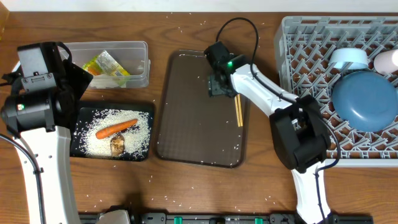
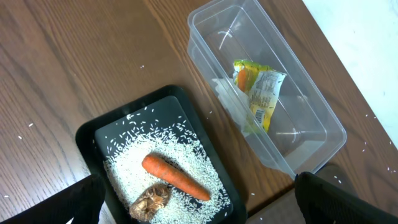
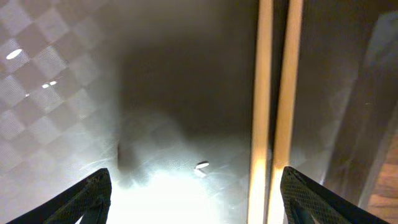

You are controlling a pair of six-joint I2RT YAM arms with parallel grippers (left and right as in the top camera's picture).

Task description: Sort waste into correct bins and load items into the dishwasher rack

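Note:
A pair of wooden chopsticks lies on the right side of the brown serving tray. My right gripper hangs low over that tray, open and empty. In the right wrist view the chopsticks run between my right gripper's jaws, close to the right finger. The black tray holds rice, a carrot and a brown lump. The clear tub holds the foil wrapper. My left gripper hovers open above the black tray.
The grey dishwasher rack stands at the right with a round blue dish, a light blue cup and a white cup in it. Loose rice grains dot the wooden table and the serving tray.

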